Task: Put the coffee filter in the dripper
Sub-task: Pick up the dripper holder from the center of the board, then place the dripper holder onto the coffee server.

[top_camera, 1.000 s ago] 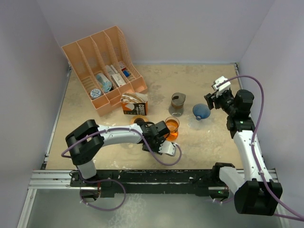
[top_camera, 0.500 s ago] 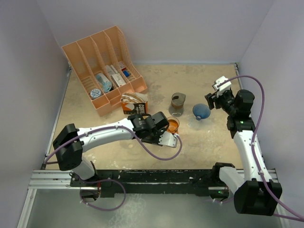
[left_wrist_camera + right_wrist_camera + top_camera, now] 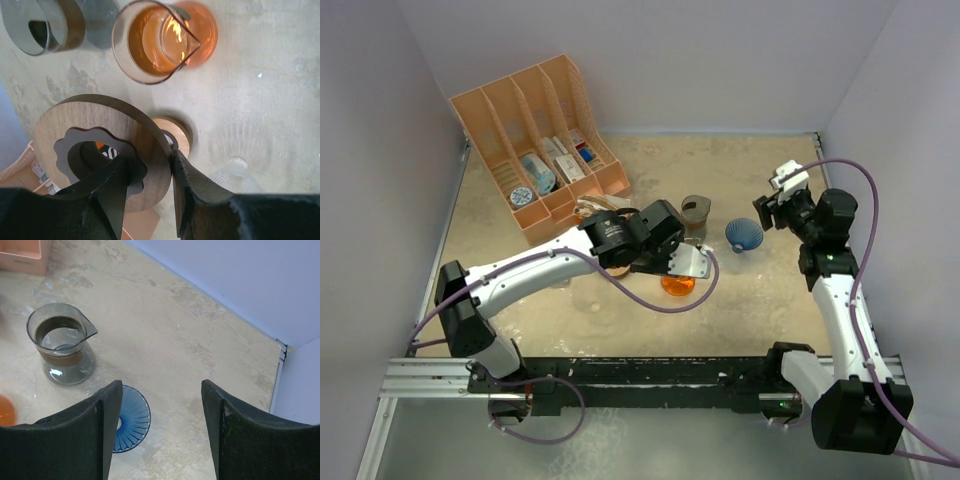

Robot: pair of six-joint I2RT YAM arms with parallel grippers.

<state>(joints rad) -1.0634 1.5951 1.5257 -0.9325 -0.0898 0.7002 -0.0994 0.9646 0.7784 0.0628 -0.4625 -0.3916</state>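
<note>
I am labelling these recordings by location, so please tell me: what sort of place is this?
Probably a robot test cell, not a real kitchen: plain lilac walls box in the table, and pour-over gear is set out: a blue dripper, a grey glass server and an orange server.

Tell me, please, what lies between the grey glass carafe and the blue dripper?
Nothing: only bare table separates the grey carafe from the blue dripper. The right wrist view shows this gap clearly; the top view agrees.
</note>
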